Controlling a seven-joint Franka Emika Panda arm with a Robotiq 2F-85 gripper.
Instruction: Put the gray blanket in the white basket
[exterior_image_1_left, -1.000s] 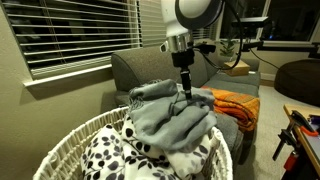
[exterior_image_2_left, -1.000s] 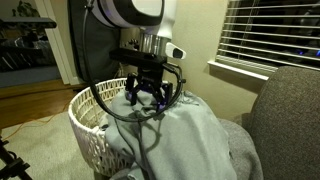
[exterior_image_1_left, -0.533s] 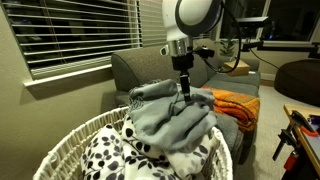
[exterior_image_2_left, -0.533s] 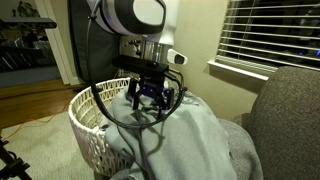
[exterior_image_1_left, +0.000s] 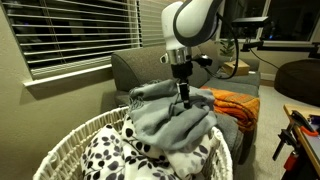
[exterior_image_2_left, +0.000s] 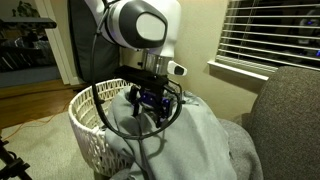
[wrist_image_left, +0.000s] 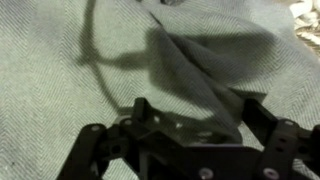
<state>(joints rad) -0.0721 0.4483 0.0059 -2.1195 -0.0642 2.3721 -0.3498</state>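
Observation:
The gray blanket (exterior_image_1_left: 170, 120) lies heaped over the far rim of the white woven basket (exterior_image_1_left: 70, 135) and drapes onto the sofa behind it. It also shows in an exterior view (exterior_image_2_left: 205, 135) and fills the wrist view (wrist_image_left: 60, 60). My gripper (exterior_image_1_left: 185, 95) points down onto the top of the blanket, over the basket's rim (exterior_image_2_left: 85, 110). In the wrist view its fingers (wrist_image_left: 192, 110) stand apart, with a raised fold of blanket between them. It also shows, fingers spread, in an exterior view (exterior_image_2_left: 150, 108).
A white blanket with black spots (exterior_image_1_left: 110, 155) lies in the basket under the gray one. A gray sofa (exterior_image_1_left: 135, 70) stands behind, with an orange cloth (exterior_image_1_left: 238, 103) on its seat. Window blinds (exterior_image_1_left: 70, 35) hang on the wall.
The arm's upper joints have turned and tilted over the gripper. The gripper has sunk slightly onto the blanket. The blanket's shape has not visibly changed.

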